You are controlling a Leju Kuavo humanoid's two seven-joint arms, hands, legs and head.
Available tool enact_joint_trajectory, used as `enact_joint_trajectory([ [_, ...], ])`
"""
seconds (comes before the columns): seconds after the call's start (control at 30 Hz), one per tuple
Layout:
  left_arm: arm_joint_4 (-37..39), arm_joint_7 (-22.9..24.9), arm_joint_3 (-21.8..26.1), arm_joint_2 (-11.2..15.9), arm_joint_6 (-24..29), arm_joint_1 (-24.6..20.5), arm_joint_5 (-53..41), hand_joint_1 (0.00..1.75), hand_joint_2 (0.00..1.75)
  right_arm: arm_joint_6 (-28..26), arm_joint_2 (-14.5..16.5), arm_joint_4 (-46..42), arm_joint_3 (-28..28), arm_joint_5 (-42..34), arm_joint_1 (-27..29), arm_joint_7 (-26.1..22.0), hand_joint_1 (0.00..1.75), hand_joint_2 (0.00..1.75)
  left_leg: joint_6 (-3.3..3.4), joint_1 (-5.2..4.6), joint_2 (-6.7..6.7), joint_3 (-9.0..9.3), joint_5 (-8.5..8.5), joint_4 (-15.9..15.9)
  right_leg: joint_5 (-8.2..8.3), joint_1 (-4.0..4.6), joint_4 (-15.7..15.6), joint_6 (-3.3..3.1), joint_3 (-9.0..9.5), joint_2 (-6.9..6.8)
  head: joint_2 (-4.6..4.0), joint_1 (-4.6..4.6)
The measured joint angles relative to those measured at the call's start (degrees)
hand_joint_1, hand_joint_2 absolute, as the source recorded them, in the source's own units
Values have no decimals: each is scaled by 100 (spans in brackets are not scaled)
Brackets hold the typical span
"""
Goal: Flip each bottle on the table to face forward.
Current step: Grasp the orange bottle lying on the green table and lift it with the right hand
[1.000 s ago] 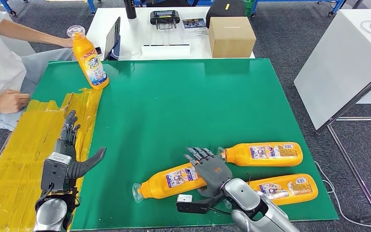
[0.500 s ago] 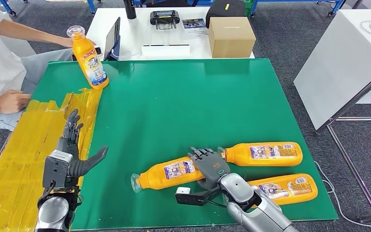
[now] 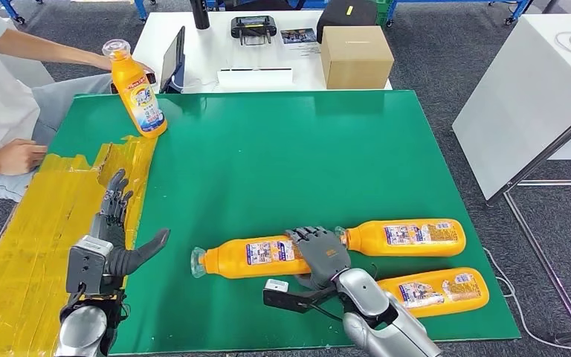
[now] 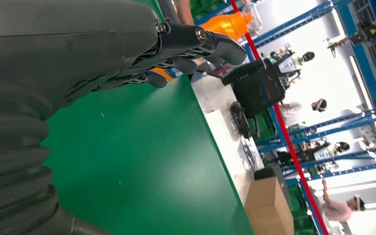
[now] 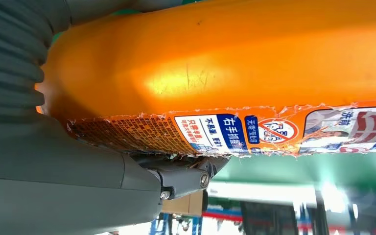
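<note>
Head view: the green bench (image 3: 282, 163) carries three orange bottles lying on their sides near its front right part, and a fourth standing at the far left corner. The right hand (image 3: 320, 251) lies over the base end of the nearest lying bottle (image 3: 256, 258), fingers curled across its body and gripping it; the bottle's clear cap points left and its label faces up. Just right of that hand a second lying bottle (image 3: 405, 236) rests with its cap toward the hand. A third lying bottle (image 3: 435, 290) sits nearer the front edge, partly behind the right forearm. The upright bottle (image 3: 137, 91) stands where the green meets a yellow taped strip (image 3: 37, 245), with a person's hand (image 3: 108, 65) behind it. The left hand (image 3: 111, 230) hovers over the strip's edge, fingers stretched forward, thumb out to the side, holding nothing. Behind the bench a white table (image 3: 215, 44) holds a cardboard box (image 3: 355, 56).

Left wrist view: the left hand (image 4: 127, 49) is spread and empty above the green surface (image 4: 142, 161); the upright bottle (image 4: 230, 24) shows beyond its fingertips.

Right wrist view: the gripped bottle (image 5: 235, 73) sits pressed against the right hand (image 5: 78, 161), its torn-edged label turned toward the camera, a dark finger (image 5: 186, 178) wrapped beneath it.
</note>
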Motion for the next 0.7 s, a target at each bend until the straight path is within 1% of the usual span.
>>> enact_joint_trajectory([
  [0.13,-249,-20,-117,-3,-465,168,291,0,175,-600,202,-611,-446,-198,388,-328,175,175,-1,0,0,-13,-2,0,-2,0,0,-1,-13,-1,0,1],
  [0.2,-429,-53,-233,-2,-692,274,422,0,175,-809,304,-908,-685,-356,561,-502,175,175,-1,0,0,-16,-2,-1,-2,0,0,-1,-17,0,0,1],
  [0.37,-819,-86,-560,30,-992,455,532,0,175,-1245,531,-1393,-1202,-816,881,-942,175,175,0,-1,-1,-20,-3,-1,-2,-1,-1,-1,-19,0,0,1],
  [0.53,-1053,-89,-785,67,-1064,544,570,0,175,-1328,661,-1656,-1516,-968,1057,-1071,175,175,0,-1,0,-17,-2,-1,-2,-1,-1,-1,-18,0,0,1],
  [0.7,-1158,-51,-951,133,-1241,584,811,0,175,-1494,805,-1805,-1784,-1547,1192,-1423,175,175,0,0,0,-18,-2,-1,-2,0,-1,-1,-19,0,0,0],
])
